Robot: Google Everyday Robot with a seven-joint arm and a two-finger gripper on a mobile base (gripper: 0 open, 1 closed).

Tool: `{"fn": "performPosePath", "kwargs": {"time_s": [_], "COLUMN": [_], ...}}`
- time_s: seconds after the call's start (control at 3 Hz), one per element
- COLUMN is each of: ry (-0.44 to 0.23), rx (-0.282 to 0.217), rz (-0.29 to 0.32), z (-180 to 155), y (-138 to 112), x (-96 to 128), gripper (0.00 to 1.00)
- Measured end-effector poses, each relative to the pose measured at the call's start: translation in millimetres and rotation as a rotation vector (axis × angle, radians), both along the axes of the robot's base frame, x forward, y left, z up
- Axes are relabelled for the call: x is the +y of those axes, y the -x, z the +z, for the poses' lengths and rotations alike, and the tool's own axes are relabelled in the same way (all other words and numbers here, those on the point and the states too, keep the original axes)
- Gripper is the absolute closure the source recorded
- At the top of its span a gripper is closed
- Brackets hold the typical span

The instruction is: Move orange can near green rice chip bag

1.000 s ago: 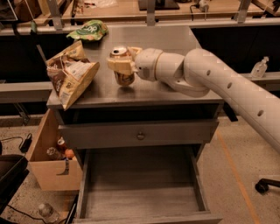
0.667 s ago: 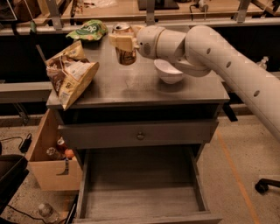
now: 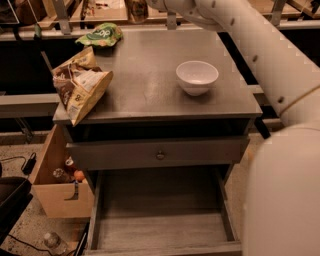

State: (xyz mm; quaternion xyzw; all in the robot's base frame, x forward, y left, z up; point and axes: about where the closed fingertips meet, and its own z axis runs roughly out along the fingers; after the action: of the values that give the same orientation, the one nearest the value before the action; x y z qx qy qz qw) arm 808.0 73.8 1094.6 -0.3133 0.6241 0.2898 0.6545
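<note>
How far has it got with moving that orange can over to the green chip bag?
About halfway. Done: the orange can is up off the table, held in the gripper at the top edge of the view. In hand: it hangs over the table's back edge, just right of the green rice chip bag. Left: setting the can down beside the bag and letting go.

We record an arm in smooth off-white casing, built of thick tubular sections that widen toward the base. Small dark round recesses, screw holes by appearance, run in a row along its side. A thin curved seam separates the lowest section from a broad rounded housing of the same off-white. The tool sits at the top edge, beyond the far end of the worktop, cropped to a pale rounded stub.
</note>
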Motion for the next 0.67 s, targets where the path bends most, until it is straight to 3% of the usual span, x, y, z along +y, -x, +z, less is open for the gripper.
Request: {"fn": "performPosePath", "kwargs": {"time_s": [0.33, 0.67], "ry": [0.011, -0.01], "rx": [0.091, 0.088], "rz": [-0.024, -0.051], "z": [-26.6, -9.3], "y": [-65.6, -70.5], "x": [49.6, 37.6], "gripper": [1.0, 1.0]}}
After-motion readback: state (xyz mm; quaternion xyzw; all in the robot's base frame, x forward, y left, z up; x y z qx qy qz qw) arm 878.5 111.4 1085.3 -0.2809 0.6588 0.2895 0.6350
